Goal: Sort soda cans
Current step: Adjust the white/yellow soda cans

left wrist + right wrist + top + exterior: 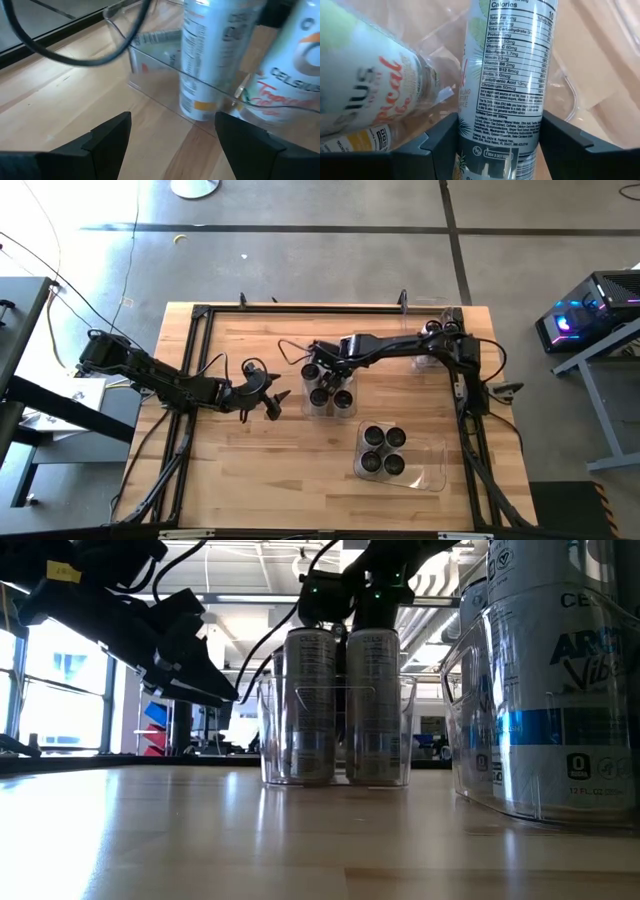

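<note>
In the middle of the wooden table (250, 470), slim silver-white soda cans with dark tops (331, 394) are standing upright inside a clear plastic rectangular bin (335, 772). The right gripper (318, 370) is reaching over this bin, its fingers pinching one can (505, 90). Nearer the front, a second clear bin (428, 465) is holding four cans (384, 450). The left gripper (268, 388) is hovering just beside the middle bin, fingers spread.
</note>
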Robot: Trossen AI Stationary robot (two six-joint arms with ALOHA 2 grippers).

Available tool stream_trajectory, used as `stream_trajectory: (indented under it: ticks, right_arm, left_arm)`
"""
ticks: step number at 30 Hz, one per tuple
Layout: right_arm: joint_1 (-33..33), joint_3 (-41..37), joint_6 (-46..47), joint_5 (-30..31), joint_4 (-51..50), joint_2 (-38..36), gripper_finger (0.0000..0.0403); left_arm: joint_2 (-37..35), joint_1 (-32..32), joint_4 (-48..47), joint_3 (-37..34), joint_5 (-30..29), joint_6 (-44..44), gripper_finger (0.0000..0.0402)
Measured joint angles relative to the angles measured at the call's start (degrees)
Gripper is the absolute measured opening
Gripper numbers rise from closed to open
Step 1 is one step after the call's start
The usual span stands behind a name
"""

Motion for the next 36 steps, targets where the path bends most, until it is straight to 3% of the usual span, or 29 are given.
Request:
stream_trajectory:
  ticks: [12,22,30,36]
  right_arm:
    - [-0.02,0.24,0.65,1.61,-2.0,-5.68,0.0219]
    - [-0.06,0.24,-0.95,8.86,-4.38,-10.21,0.0219]
    - [1.39,0.24,-6.04,19.17,-4.99,-15.57,0.0218]
    - [3.26,-5.12,-11.11,22.35,1.39,-21.41,0.0218]
  left_arm:
    - [0.0,-0.22,0.0,0.0,0.75,-0.44,0.0282]
    - [0.0,-0.26,-0.21,0.0,0.86,-0.46,0.0282]
    - [0.0,-0.35,-0.2,0.0,0.88,-0.86,0.0282]
    - [0.0,-1.48,-0.24,0.0,0.03,-0.55,0.0282]
